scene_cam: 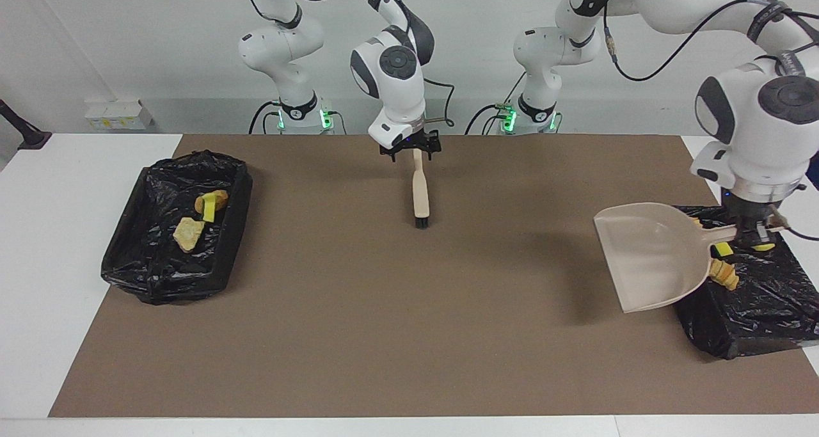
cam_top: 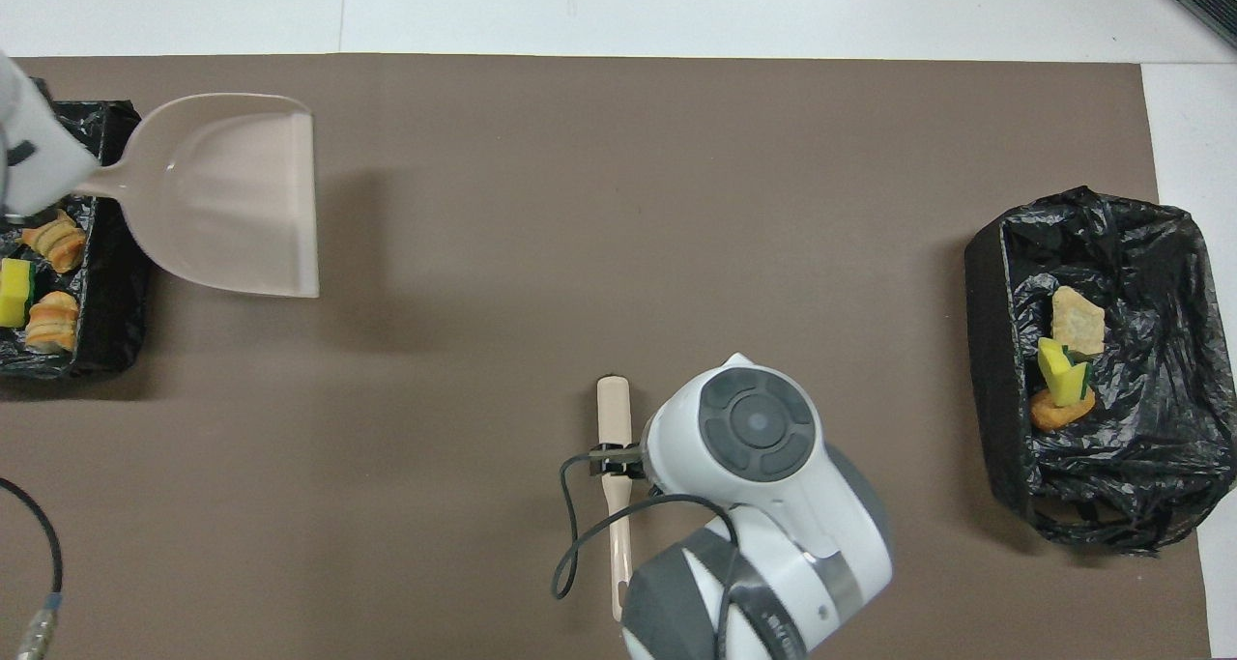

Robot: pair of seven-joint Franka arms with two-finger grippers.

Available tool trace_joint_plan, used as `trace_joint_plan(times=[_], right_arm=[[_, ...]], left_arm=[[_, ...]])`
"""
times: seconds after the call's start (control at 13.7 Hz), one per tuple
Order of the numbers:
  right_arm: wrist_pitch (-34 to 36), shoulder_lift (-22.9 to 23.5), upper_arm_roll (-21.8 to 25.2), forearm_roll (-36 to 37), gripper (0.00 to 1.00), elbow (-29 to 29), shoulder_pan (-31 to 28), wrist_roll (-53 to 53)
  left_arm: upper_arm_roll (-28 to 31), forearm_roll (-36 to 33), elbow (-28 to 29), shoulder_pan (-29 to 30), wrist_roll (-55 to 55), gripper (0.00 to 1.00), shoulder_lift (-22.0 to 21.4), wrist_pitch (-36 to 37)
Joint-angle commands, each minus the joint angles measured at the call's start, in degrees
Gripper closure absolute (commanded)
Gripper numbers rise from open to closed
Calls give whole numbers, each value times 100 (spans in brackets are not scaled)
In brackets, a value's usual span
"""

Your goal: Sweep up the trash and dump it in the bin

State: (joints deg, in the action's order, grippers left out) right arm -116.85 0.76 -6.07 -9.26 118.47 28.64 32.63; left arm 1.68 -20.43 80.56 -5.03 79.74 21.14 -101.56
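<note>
Trash (scene_cam: 723, 273) lies jumbled in both bins (scene_cam: 748, 296) — no common axis.

Facing view: the left end effector (scene_cam: 754, 237) grips the dustpan (scene_cam: 646, 254) by its handle above a black-lined bin (scene_cam: 755, 309) holding trash (scene_cam: 724, 272). The right end effector (scene_cam: 411, 153), fingers apart, is well above a brush (scene_cam: 420, 190) lying on the table (scene_cam: 397, 309).
</note>
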Motion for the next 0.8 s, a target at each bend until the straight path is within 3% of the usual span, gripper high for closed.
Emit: trace_joint_plan(times=[0.0, 0.36, 0.73], right_arm=[[57, 12, -52, 493, 0, -367, -541, -204], [214, -32, -43, 803, 0, -649, -1763, -1345], [1092, -163, -43, 1110, 0, -1430, -2652, -2118]], left_arm=[[104, 267, 749, -725, -1911, 100, -277, -117], [104, 1092, 979, -1903, -5032, 100, -251, -153], [104, 1883, 979, -2660, -8284, 100, -84, -741]])
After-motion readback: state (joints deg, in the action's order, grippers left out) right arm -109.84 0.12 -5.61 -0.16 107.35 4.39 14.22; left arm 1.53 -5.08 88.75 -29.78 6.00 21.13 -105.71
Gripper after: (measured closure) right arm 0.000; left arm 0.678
